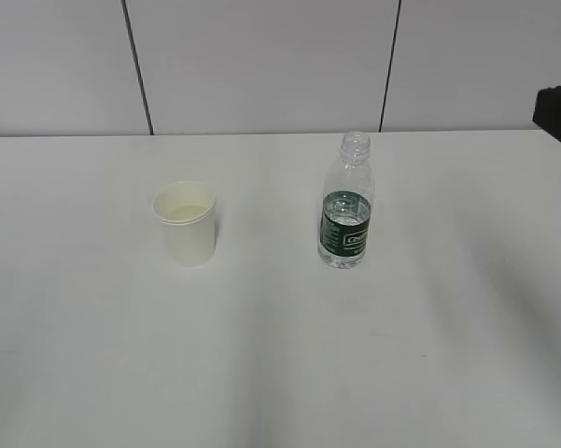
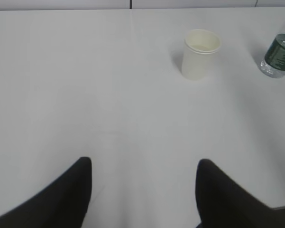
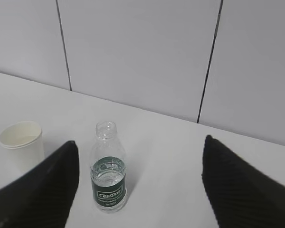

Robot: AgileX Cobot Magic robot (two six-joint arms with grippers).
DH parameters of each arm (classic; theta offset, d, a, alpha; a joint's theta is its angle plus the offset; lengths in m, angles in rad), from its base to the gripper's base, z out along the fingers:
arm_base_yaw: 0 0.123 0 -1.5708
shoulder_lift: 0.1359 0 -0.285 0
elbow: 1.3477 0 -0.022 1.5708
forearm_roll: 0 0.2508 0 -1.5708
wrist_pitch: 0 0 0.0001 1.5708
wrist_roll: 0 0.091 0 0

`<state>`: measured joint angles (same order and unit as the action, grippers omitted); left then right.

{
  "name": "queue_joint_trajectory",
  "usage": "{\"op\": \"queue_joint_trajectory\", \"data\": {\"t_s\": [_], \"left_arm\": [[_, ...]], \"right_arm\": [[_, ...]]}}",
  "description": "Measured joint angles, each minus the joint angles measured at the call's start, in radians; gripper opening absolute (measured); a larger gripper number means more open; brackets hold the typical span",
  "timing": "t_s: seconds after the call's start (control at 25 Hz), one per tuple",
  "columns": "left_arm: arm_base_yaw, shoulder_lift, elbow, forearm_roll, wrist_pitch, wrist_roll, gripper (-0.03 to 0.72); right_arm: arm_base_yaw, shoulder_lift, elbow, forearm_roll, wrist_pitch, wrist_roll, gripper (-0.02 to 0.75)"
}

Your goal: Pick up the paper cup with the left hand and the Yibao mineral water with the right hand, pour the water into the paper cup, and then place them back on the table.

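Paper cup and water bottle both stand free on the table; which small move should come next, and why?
Probably both arms should advance: the left gripper toward the paper cup, the right gripper toward the Yibao mineral water. Both grippers are open and hold nothing, and cup and bottle stand upright and apart on the table.

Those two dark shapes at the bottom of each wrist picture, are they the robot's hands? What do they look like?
Yes. The left tool shows two plain black fingers, smooth, tapering to rounded tips. The right tool has the same kind of plain, smooth black fingers. No cables or markings show.
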<state>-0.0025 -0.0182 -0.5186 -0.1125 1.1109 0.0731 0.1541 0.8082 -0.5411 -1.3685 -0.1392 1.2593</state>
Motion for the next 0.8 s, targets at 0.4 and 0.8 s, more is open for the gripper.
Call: {"op": "queue_joint_trajectory", "data": {"t_s": [0.4, 0.8], "left_arm": [[0.01, 0.0, 0.0, 0.0, 0.0, 0.0, 0.465], [0.01, 0.0, 0.0, -0.001, 0.0, 0.0, 0.465]], "right_arm": [[0.0, 0.0, 0.0, -0.372, -0.081, 0.289, 0.592], [0.0, 0.0, 0.0, -0.474, -0.325, 0.536, 0.592]]}}
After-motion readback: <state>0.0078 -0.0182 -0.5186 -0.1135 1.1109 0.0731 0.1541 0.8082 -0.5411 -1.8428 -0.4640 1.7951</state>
